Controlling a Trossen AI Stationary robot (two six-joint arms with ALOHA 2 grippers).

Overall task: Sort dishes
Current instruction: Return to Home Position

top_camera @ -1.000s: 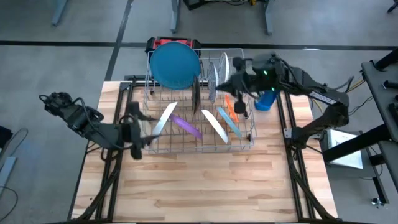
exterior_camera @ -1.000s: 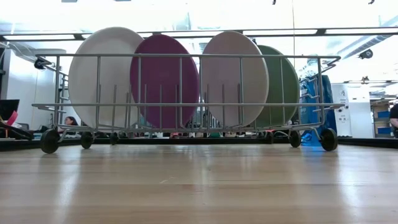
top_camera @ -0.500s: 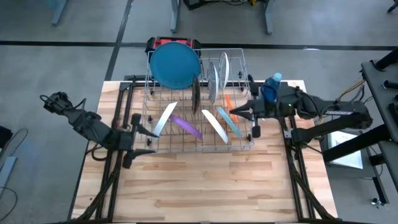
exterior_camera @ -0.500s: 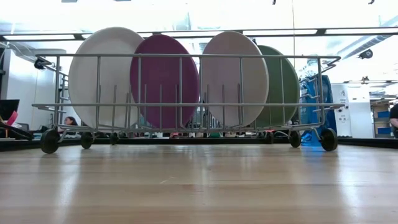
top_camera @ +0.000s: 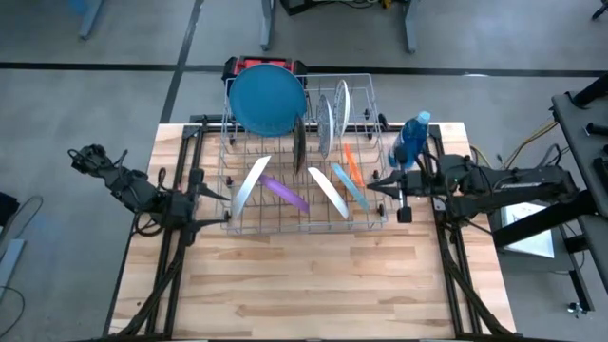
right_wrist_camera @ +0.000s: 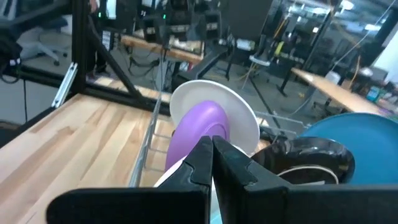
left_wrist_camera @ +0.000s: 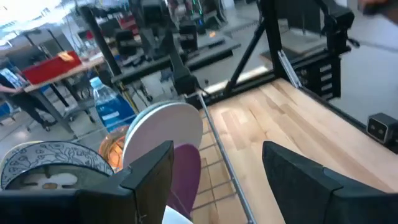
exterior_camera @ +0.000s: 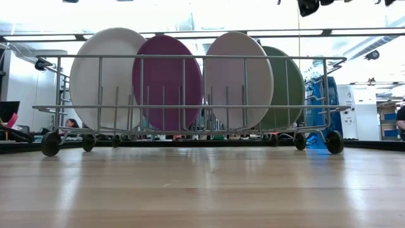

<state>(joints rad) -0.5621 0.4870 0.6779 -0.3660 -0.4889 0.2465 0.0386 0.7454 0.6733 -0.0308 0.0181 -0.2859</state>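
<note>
Well, every plate but the blue one is slotted on edge in the rack (top_camera: 275, 157) at the worktop's far edge, wires propping each one; blue plate (top_camera: 268, 98) flat at the back, purple plate (top_camera: 285, 194) in front. The left gripper (top_camera: 220, 209) hovers off the rack's left side, fingers spread and empty. The right gripper (top_camera: 375, 185) is opposite, fingers pressed together. Both are still moving, sorting seemingly done.

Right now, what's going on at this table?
Nothing is being handled. The plates all stand on edge in the rack, except the blue one, which lies flat. The left tool is open and empty at the rack's left side. The right tool is shut and empty at its right side, near the bottle.
</note>
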